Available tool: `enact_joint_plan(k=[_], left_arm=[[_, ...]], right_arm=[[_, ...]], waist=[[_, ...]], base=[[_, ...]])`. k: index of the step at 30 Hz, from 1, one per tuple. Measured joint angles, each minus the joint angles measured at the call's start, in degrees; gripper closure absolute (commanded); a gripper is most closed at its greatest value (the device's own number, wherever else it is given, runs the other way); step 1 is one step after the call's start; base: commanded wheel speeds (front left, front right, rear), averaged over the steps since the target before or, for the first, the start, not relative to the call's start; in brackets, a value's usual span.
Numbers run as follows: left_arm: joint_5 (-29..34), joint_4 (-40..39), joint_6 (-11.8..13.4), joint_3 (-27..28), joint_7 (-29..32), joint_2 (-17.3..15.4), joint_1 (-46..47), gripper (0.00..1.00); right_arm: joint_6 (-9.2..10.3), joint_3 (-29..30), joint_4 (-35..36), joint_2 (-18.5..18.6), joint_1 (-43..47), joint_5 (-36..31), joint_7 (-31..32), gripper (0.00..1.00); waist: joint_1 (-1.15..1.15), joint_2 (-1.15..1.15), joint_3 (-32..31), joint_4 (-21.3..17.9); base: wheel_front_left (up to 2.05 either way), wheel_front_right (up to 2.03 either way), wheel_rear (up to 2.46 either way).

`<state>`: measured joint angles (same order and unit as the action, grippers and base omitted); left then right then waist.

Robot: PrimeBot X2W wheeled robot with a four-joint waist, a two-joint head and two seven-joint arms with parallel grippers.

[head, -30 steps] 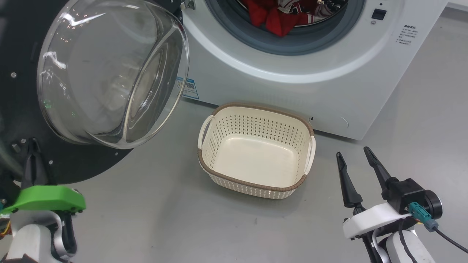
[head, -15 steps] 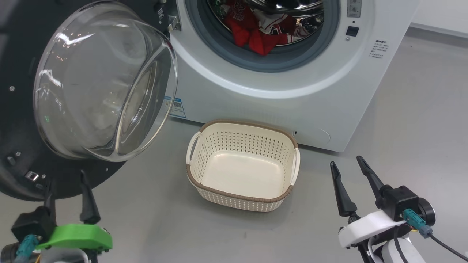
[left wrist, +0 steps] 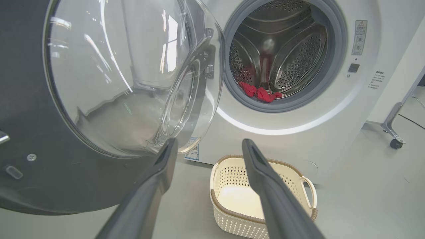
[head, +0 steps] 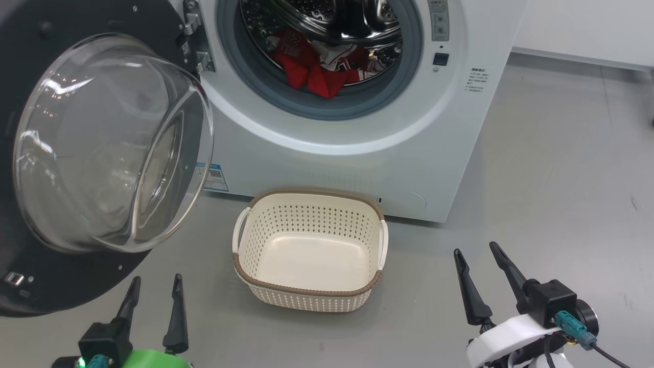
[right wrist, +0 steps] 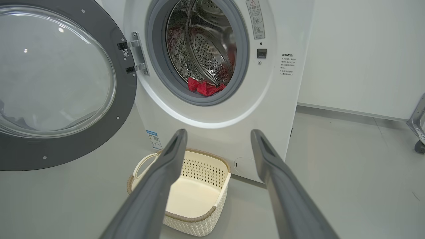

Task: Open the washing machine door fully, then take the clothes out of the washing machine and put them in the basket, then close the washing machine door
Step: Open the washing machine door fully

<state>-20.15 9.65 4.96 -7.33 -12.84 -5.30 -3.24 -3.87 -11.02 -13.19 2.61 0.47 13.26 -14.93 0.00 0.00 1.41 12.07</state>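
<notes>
At 7 o'clock in the head view the left gripper (head: 156, 278) has its fingers spread wide, holding nothing; the right gripper (head: 474, 248) at 5 o'clock likewise. Just beyond, between them, the basket (head: 306, 290) stands on the floor (head: 562, 179). At 10 o'clock the washing machine door (head: 102, 153) hangs swung wide. At 12 o'clock the clothes (head: 311, 71) lie inside the washing machine (head: 332, 168).

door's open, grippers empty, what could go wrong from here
The clothes lie low behind the grey gasket; a reaching gripper may snag it or lift only part of the pile.
The basket is small; a trailing jersey may drape over its rim.
The washing machine door juts out near the left gripper; that arm could knock it.
</notes>
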Motion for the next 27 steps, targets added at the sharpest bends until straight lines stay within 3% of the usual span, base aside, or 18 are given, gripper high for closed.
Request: enact_joint_plan(k=[6,27], left_arm=[[0.33,-1.65,-1.24,-1.96,1.24,-0.15,-1.66,0.00],[2.11,-6.56,-1.14,-3.50,4.55,-1.08,-4.13,0.00]], right_arm=[[0.49,-0.74,-0.14,-0.03,1.06,0.42,0.00,0.00],[2.74,-1.14,1.01,-0.05,1.96,0.44,0.00,0.00]], waist=[[0.00,0.00,-1.19,-2.78],[0.00,0.00,-1.97,-13.48]], base=[[0.00,0.00,0.00],[0.00,0.00,0.00]])
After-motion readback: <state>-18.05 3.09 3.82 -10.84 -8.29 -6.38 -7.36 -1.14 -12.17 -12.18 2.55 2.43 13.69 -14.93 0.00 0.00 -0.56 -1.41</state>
